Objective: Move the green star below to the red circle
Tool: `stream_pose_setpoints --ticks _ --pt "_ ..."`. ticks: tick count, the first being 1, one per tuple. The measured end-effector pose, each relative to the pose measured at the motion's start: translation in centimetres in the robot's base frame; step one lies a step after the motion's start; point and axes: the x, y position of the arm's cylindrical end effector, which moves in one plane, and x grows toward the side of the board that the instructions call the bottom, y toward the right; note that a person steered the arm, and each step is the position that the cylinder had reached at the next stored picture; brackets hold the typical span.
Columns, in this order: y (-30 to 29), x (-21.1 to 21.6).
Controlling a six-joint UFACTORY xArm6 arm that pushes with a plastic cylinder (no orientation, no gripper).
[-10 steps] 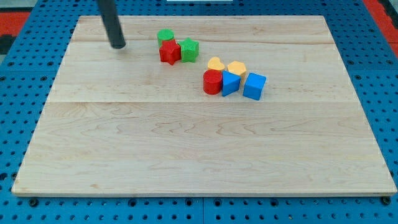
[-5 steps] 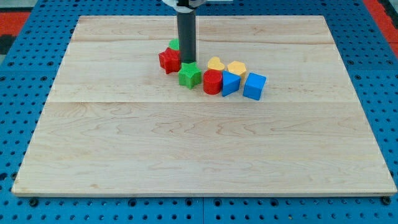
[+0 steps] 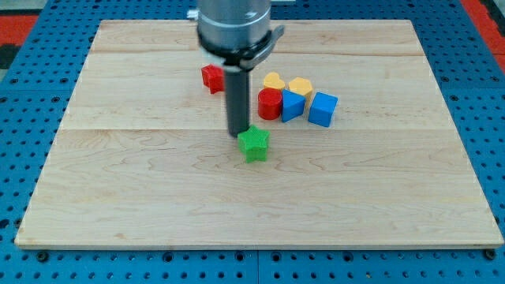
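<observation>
On the wooden surface (image 3: 158,197), going from the view's left, a red block (image 3: 211,76), its shape partly hidden by the rod, sits up near the top. Next comes my tip (image 3: 237,132), standing just at the upper-left edge of the green star (image 3: 254,144), touching it or very nearly so. The end effector here is only a plain rod with no jaws, so there is nothing to open or close and it grips nothing; it can only push. The green star lies apart from the cluster, below and a little left of the red circle (image 3: 270,103). To the right of the red circle sit a blue block (image 3: 292,105) and a blue cube (image 3: 322,109), with two yellow blocks (image 3: 274,80) (image 3: 300,85) behind them. The star looks nearly placed. To finish well, I judge the push should come from the star's left side, nudging it gently rightward until it sits straight under the red circle, with the contact kept through its middle so it does not spin away, and stopping short so it stays below the cluster. No brand, label or writing can be read anywhere.
</observation>
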Motion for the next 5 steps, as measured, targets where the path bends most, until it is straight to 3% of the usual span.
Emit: stream_pose_setpoints --ticks 1,5 --pt "0.1 4.7" --pt "3.7 1.9"
